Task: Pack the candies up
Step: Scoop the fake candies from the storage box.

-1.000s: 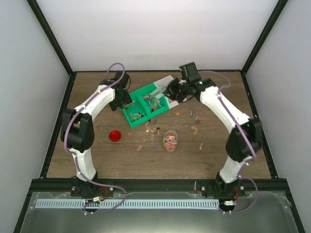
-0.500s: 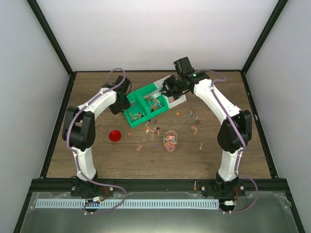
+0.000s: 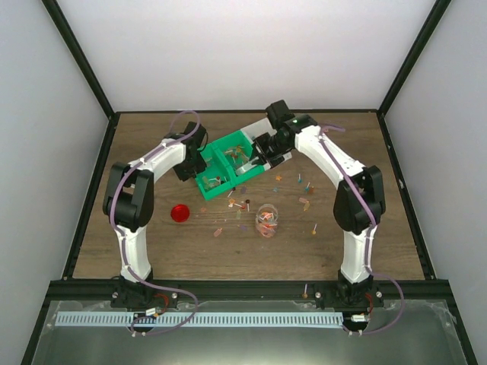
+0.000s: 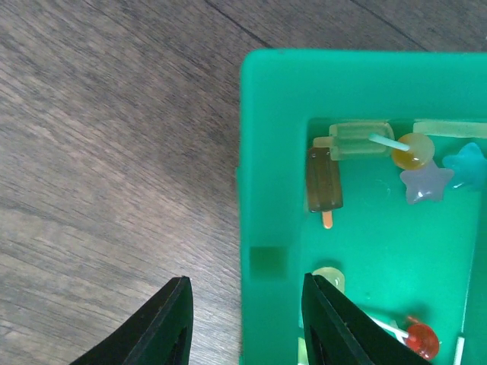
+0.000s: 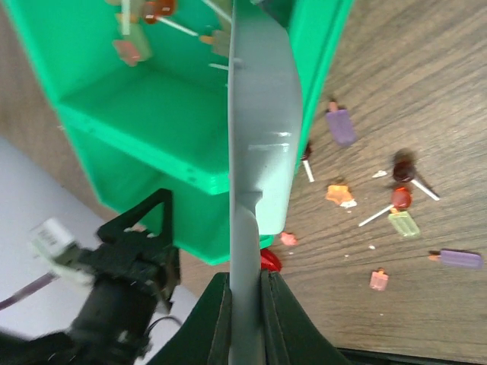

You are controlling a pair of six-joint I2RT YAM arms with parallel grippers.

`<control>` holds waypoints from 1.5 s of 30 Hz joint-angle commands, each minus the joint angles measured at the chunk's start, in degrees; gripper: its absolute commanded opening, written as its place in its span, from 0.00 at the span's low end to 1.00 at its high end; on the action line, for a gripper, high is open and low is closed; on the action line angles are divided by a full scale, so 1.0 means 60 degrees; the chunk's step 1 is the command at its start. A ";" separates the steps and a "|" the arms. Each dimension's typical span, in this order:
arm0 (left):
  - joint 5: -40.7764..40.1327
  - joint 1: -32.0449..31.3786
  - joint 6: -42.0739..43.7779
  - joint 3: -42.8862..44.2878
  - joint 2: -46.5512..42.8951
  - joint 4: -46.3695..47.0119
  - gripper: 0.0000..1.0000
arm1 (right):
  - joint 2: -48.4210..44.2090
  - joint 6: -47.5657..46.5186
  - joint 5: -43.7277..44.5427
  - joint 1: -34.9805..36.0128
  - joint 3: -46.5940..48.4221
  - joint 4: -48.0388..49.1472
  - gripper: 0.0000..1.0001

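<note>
Packing step (judged): scoop work at the tray, one arm placed to steady it and the other carrying the tool.
Left gripper (image 4: 245,280): jaws released and standing apart, one outside the wall of the tray (image 4: 270,152) and one inside it. They straddle the wall without pinching it, probably so that they can hold the tray against a push.
Right gripper (image 5: 243,277): jaws clenched on the handle of the scoop (image 5: 259,114).
Scoop: seen edge-on, its blade runs from the fingers across the tray's wall and ends over a compartment.
Tray: sits near the far edge of the worktop (image 3: 342,251), about midway along it, and is turned at an angle to that edge.
Candies (image 4: 323,179): some lie in the tray's compartments. Many are loose on the worktop between the tray and the near edge, mostly toward the right. More fill the clear jar (image 3: 266,220).
Lid (image 3: 179,213): lies on the worktop well to the left of the jar and apart from everything else.
Open room: the near left and near right corners are bare, as is the strip along the far edge behind the tray.
Edges to mind: both arms meet at the tray, so the space above it is tight, and the walls stand high enough to catch the blade.
</note>
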 commanded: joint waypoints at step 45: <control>0.0775 0.0444 0.0328 0.0567 0.1033 0.0340 0.04 | 0.1791 0.0244 0.0128 -0.0018 0.1870 -0.1710 0.01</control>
